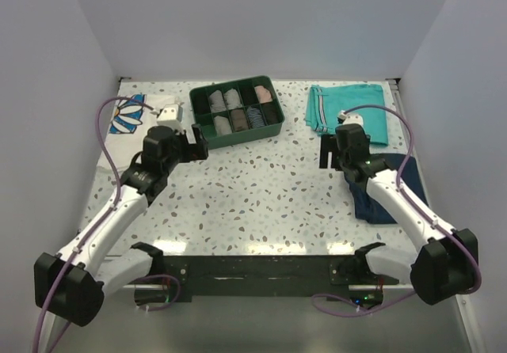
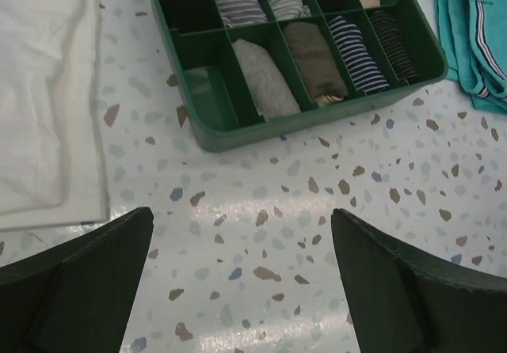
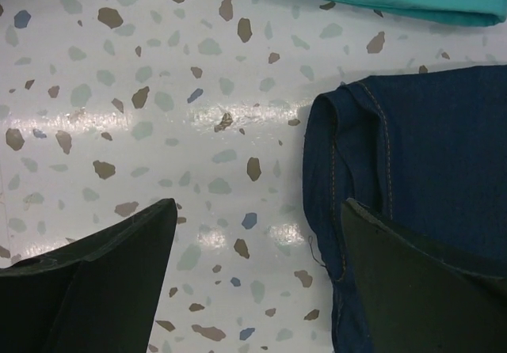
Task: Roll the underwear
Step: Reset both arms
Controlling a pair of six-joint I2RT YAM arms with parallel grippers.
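You look to be at or near the end of this one. No small loose garment lies on the white speckled counter (image 1: 269, 203), and the soft taupe-brown underwear (image 2: 317, 62) sits as a tight roll in the green plastic divider tray (image 2: 198, 135), which stands at the counter's far edge, a little left of centre. The roll is in the tray's near row, between a pale grey roll (image 2: 265, 76) and a navy-striped roll (image 2: 356, 52). Both claws are empty. The left claw (image 2: 242, 222) hangs with its fingers spread wide just in front of the tray's near wall. The right claw (image 3: 260, 206) is spread too, with nothing between its fingers, over bare counter beside the folded navy denim garment (image 3: 412, 155) at the right edge. As I judge it, all that is left for you is to draw the arms back. Mind the surroundings as you do — one right finger overlaps the denim's hem in the wrist view, and I cannot tell whether it touches. The folded teal shorts (image 1: 348, 109) lie at the far right corner and a white flower-print cloth (image 1: 131, 115) at the far left — neither blocks you.
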